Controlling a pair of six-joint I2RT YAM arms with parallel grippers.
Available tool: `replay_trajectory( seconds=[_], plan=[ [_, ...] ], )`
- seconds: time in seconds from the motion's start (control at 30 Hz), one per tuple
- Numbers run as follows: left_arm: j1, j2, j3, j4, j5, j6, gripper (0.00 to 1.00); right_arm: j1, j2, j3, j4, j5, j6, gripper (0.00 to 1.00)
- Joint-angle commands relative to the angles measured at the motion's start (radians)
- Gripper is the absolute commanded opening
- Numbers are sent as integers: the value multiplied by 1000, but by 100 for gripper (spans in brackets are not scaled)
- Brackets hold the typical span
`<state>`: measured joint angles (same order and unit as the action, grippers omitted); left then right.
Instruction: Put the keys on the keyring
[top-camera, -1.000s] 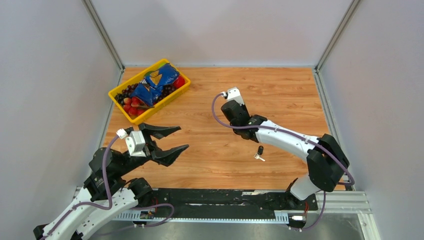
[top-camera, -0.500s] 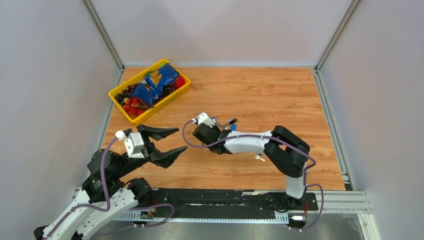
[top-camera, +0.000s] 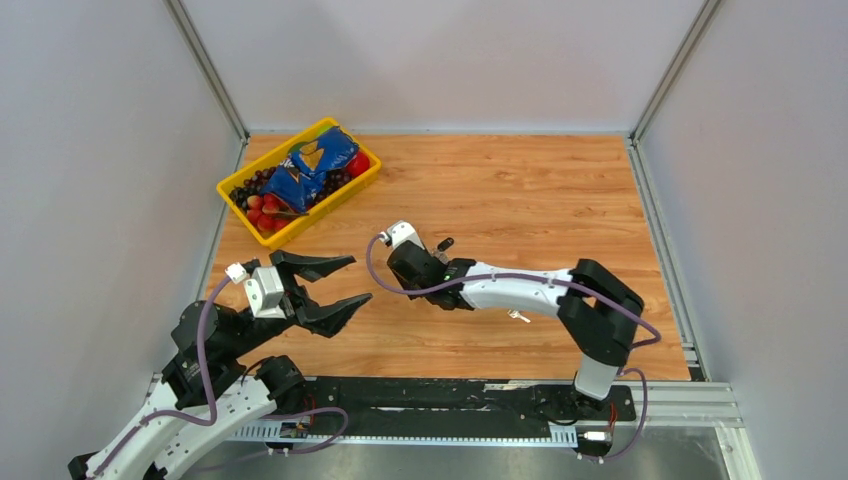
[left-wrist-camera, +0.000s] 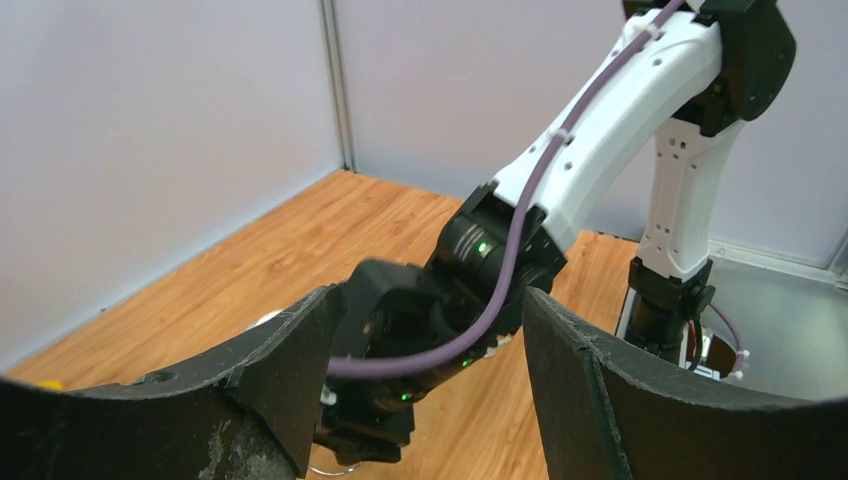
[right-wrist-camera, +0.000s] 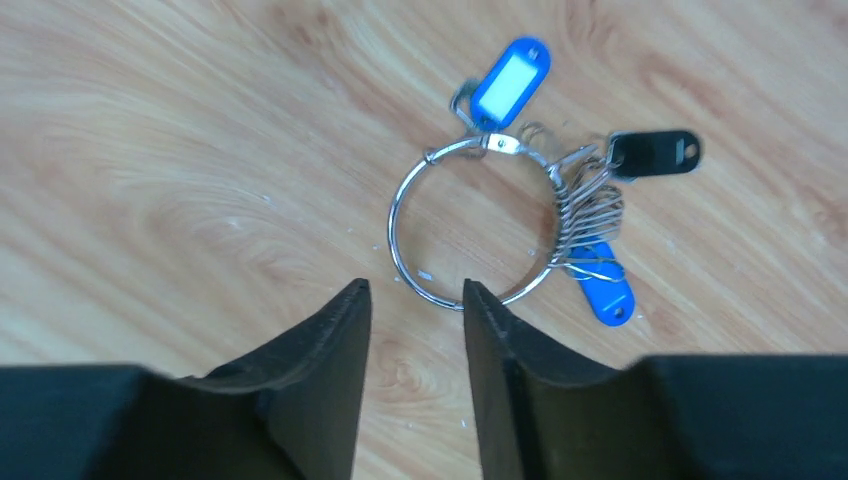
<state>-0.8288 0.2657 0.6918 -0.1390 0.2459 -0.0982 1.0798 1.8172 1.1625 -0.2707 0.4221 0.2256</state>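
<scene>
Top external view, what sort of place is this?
Probably a lab robot cell: grey walls enclose a wooden table, left arm and right arm mounted at its edge, plus a yellow bin of fruit.

Right arm: swung across the wood toward the yellow tray (top-camera: 340, 202) over the last second; more folded at the elbow a second ago, stretched out longer and lower now.
Right gripper (right-wrist-camera: 414, 288): well apart from the tray a second ago; now still about as far from it, edged slightly closer since half a second ago.
Right jaws: shut before; now parted by a narrow gap.
Keyring (right-wrist-camera: 392, 225): blue tags seen from overhead half a second ago, on the gripper's side away from the tray; now covered there.
Loose key (top-camera: 518, 316): in plain sight a second ago; now mostly under the forearm, only a silver tip showing.
</scene>
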Motion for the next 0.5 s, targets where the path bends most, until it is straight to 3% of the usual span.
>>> replay_trajectory(
  seconds=[0.0,0.17,0.47],
  plan=[
    [1,-4,6,6,-14,14,76,9,-193,-12,66,-7,8,47],
    [1,19,7,12,-31,-16,77,-30,-353,-66,74,31,-4,63],
    [2,100,-22,58,-117,-134,75,-207,-520,-177,51,-135,26,63]
  ],
)
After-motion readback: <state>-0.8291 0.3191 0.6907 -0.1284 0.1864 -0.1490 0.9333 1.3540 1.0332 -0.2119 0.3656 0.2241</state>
